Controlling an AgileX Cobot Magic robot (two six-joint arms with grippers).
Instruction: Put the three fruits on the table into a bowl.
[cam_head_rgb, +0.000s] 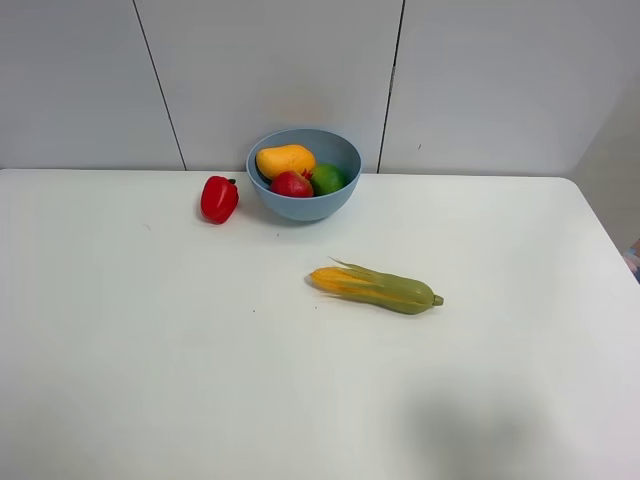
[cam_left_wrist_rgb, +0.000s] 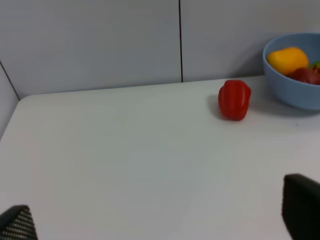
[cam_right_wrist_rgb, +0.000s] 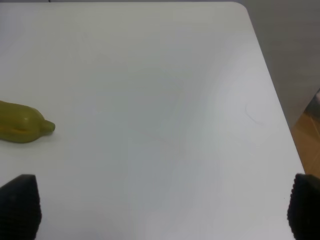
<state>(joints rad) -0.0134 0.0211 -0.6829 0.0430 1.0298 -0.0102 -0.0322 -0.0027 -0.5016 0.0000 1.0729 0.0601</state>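
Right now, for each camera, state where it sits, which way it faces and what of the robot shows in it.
Exterior high: mounted high off the arms, looking down across the table toward the back wall; the bowl holds the mango, pomegranate and lime; no arm shows.
Left wrist: high over the table, facing the red pepper and the bowl; only the open left gripper fingertips show.
Right wrist: looks down at bare table and the corn cob end; open right gripper fingertips show.
Shared: exterior and left wrist both show pepper, bowl and mango.
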